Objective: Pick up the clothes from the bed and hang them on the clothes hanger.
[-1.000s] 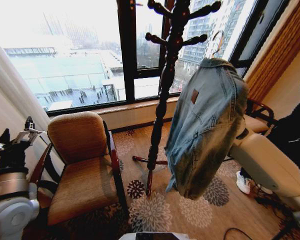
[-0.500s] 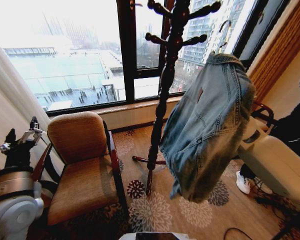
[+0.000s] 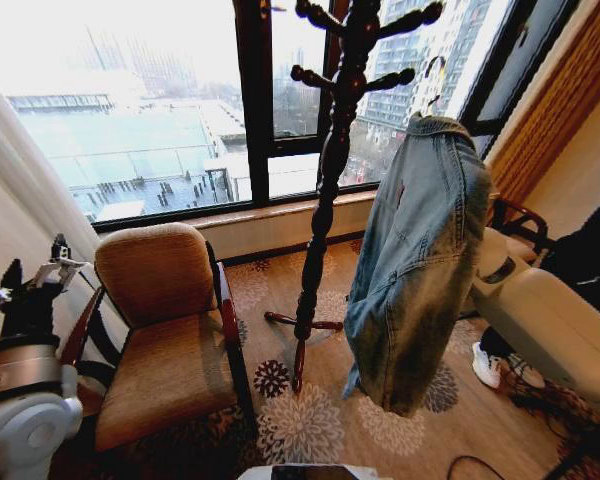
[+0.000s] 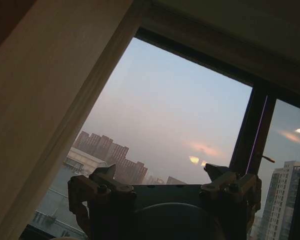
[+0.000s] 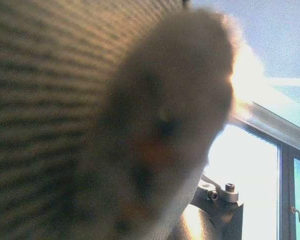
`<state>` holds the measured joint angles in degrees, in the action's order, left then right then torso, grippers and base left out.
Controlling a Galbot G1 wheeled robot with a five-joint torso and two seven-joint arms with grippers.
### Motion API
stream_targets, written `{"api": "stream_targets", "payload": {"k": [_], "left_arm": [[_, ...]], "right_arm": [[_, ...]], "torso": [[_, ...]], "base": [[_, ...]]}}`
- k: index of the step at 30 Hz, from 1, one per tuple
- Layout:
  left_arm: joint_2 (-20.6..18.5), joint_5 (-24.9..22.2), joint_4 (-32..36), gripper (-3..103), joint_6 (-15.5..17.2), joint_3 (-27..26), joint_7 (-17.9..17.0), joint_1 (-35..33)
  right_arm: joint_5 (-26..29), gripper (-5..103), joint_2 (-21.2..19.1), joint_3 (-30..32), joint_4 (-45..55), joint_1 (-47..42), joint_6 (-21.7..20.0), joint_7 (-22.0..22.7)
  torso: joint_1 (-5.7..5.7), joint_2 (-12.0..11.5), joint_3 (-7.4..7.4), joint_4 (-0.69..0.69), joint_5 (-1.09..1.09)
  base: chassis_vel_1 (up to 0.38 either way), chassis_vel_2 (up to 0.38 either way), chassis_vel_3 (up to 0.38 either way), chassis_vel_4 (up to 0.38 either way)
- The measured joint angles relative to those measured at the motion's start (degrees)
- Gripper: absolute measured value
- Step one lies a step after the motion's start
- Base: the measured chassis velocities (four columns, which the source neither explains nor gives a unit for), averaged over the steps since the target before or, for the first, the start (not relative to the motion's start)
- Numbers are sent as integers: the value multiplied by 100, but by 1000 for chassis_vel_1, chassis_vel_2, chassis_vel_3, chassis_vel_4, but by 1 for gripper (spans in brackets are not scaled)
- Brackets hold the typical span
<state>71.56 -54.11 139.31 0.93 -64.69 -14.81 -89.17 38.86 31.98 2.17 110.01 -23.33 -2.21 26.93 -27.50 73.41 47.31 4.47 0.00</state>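
— Denim clothes (image 3: 417,262) hang beside the coat stand (image 3: 330,180), hiding the right gripper; its fingers can't be judged.
— Left gripper (image 4: 162,172), raised by the armchair (image 3: 165,330), fingers apart against the window.

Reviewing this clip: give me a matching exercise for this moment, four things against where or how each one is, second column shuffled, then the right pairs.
Things:
1. jacket
2. coat stand
3. armchair
4. left hand

Places or states:
A. stands on the patterned carpet before the window, its pegs bare
B. raised at the head view's left edge, beside the curtain, holding nothing
C. held up in the air to the right of the stand, on a hanger whose hook shows above the collar
D. stands left of the stand, seat bare

Pairs: 1-C, 2-A, 3-D, 4-B
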Motion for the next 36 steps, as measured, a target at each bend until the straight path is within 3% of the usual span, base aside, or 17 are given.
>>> {"api": "stream_targets", "payload": {"k": [36], "left_arm": [[-48, -18, -167, 100, -172, -15, 88, 52]], "right_arm": [[73, 15, -171, -609, 48, 724, -186, -104]], "torso": [[0, 0, 0, 0, 0]], "base": [[0, 0, 0, 0]]}}
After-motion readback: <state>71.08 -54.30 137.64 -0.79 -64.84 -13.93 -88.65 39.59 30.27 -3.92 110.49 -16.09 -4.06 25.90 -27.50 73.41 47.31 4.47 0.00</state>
